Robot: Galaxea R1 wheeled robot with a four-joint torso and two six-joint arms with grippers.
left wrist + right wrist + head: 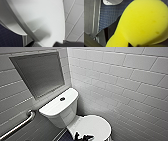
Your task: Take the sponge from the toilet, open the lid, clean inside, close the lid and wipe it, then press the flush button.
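In the head view the lid (pixel 96 124) lies shut, my left claw (pixel 82 136) spread at its front rim; its wrist view shows that rim close, for lifting, I judge; my right claw (pixel 121 37) pinches the sponge (pixel 142 21) clear above the floor (pixel 107 13).

The glossy white ceramic toilet (pixel 62 118) sits in a corner, so I have little room at its sides. On the right, the white tiled wall (pixel 130 92) runs close beside the bowl, leaving a narrow gap. On the left, a metal grab bar (pixel 20 125) juts from the wall. Between the bar and the toilet there is a strip of dark blue mosaic floor (pixel 109 15). I see open air above the smooth white oval lid (pixel 92 124). The flat white tank cover (pixel 56 107), farther off, is open above too.
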